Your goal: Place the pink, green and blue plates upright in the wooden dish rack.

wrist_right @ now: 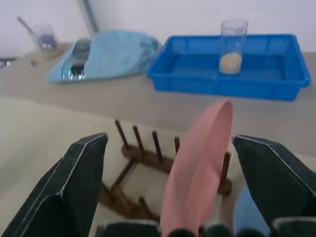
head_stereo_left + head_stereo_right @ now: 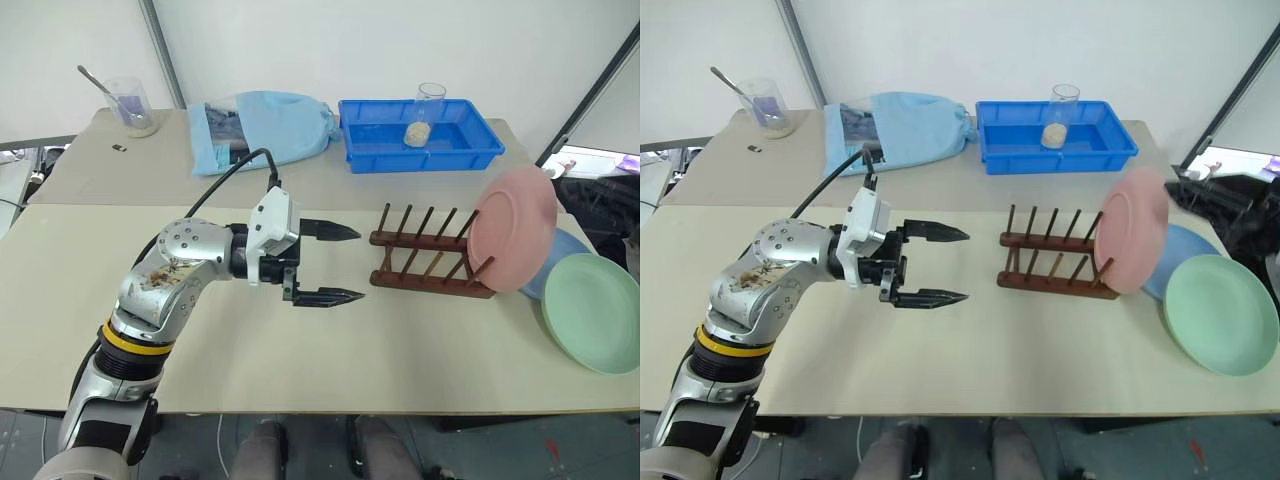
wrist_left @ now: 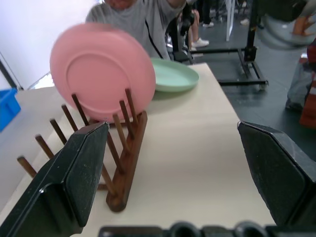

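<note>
Head view: the pink plate [image 2: 515, 228] stands tilted at the rack [image 2: 428, 258]'s right end, blue plate [image 2: 562, 250] and green plate [image 2: 596, 311] flat on the beige table [image 2: 400, 350] right of the rack; the left gripper [image 2: 333, 264], left of the rack, is spread wide and empty. Left wrist view: rack and pink plate sit ahead between the fingers [image 3: 74, 182]; a person in grey stands beyond. Right wrist view: the right gripper [image 1: 168, 192] is parted wide, holding nothing, the pink plate edge-on between its fingers [image 1: 74, 187], untouched, blue bin [image 1: 232, 64] behind the rack.

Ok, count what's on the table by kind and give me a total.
Plates: 3, pink, blue, green
Wooden dish rack: 1
Blue tray: 1
Glass jars: 2
Light-blue cloth bag: 1
Total: 8
</note>
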